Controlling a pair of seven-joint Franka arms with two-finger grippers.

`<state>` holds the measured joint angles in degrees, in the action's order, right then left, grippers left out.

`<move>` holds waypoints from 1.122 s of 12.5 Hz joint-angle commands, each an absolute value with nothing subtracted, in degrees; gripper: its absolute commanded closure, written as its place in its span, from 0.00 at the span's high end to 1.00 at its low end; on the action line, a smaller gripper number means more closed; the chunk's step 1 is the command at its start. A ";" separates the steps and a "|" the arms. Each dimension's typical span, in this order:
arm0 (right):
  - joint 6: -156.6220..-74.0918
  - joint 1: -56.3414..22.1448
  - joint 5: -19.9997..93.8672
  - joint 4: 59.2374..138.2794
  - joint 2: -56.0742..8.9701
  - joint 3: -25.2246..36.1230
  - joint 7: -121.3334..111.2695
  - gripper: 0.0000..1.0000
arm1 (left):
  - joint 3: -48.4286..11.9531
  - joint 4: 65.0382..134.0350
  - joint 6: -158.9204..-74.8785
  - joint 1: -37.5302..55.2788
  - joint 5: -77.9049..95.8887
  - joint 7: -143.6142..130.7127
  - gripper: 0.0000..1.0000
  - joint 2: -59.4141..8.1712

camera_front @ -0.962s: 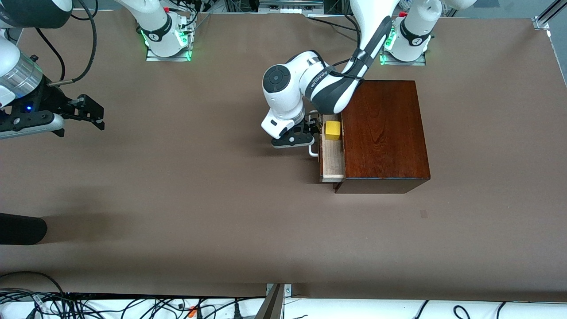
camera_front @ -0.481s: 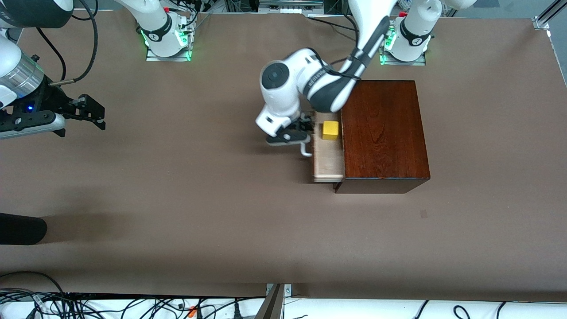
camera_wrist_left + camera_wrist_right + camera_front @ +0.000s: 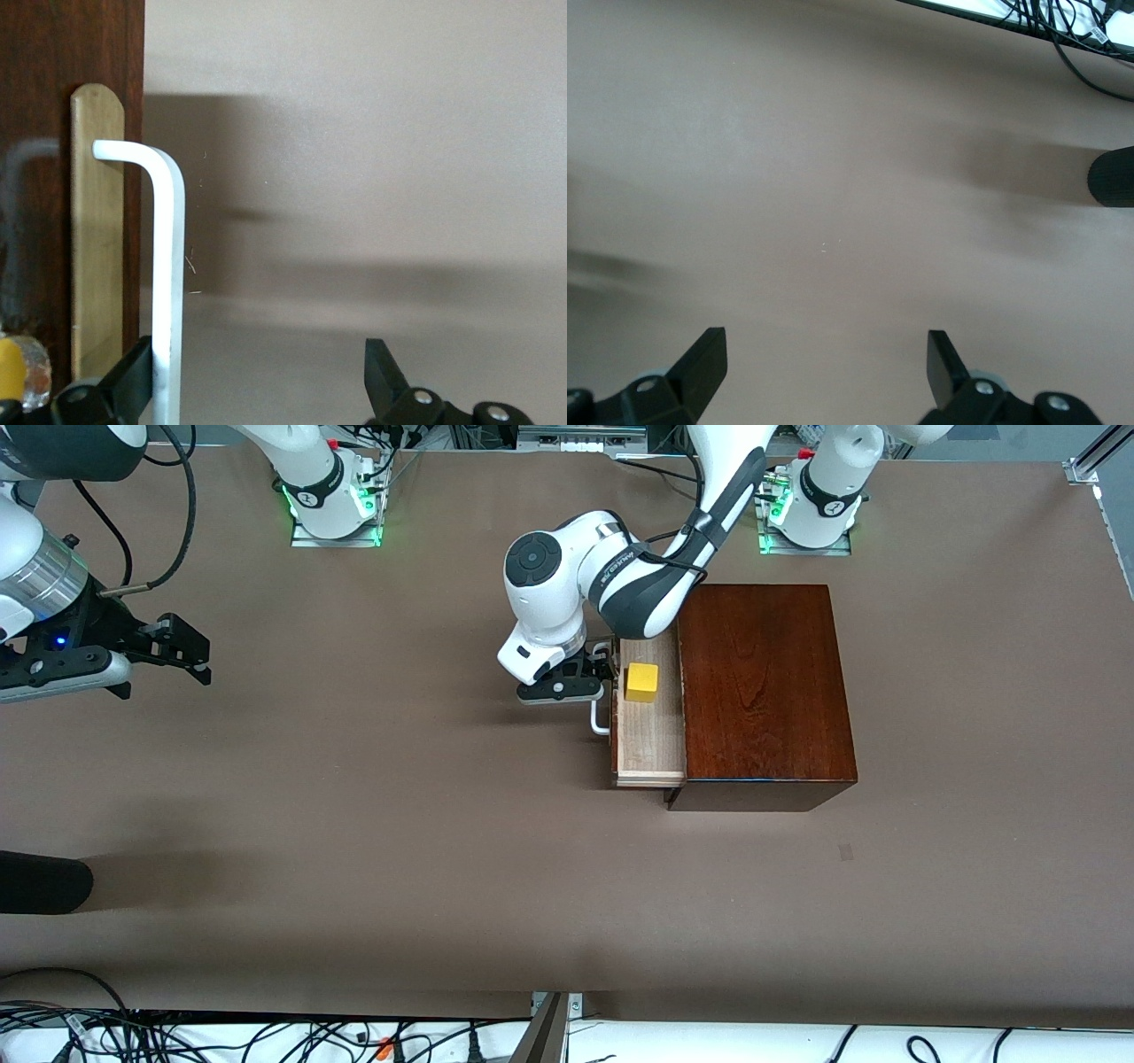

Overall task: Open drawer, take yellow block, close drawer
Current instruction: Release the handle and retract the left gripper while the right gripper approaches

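Left fingers (image 3: 151,381) spread apart, one hooking the drawer (image 3: 651,735) handle (image 3: 166,266), right gripper (image 3: 824,372) waiting open over bare counter (image 3: 354,824): a slipped hook could jolt the yellow block (image 3: 641,682) lying in the tray.

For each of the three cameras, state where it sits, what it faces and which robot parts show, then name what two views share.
Front view: high across the table, facing both bases; shows the left gripper at the white handle of the drawer, the yellow block, and the waiting right gripper.
Left wrist view: on the left arm, facing the handle; its open fingers show, one touching the bar.
Right wrist view: over bare table; open fingers show.
Shared: front and left wrist views both show the handle.
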<state>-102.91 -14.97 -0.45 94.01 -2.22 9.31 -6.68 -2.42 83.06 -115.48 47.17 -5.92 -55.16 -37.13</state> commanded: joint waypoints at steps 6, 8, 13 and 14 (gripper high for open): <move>-102.04 -15.12 -0.26 92.99 -2.46 9.49 -6.24 1.00 | -5.01 74.01 -110.92 49.83 -1.76 -57.31 1.00 -39.02; -102.04 -15.12 -0.26 92.99 -2.46 9.49 -6.33 1.00 | -5.01 73.65 -109.96 49.49 -1.84 -57.22 1.00 -37.71; -102.04 -15.12 -0.26 92.90 -2.37 9.49 -6.85 1.00 | -4.92 65.67 -93.81 44.22 -2.02 -45.47 1.00 -32.18; -101.78 -15.12 -0.26 92.90 -2.29 9.49 -6.86 1.00 | -4.83 64.35 -90.91 41.95 -2.02 -42.57 1.00 -30.86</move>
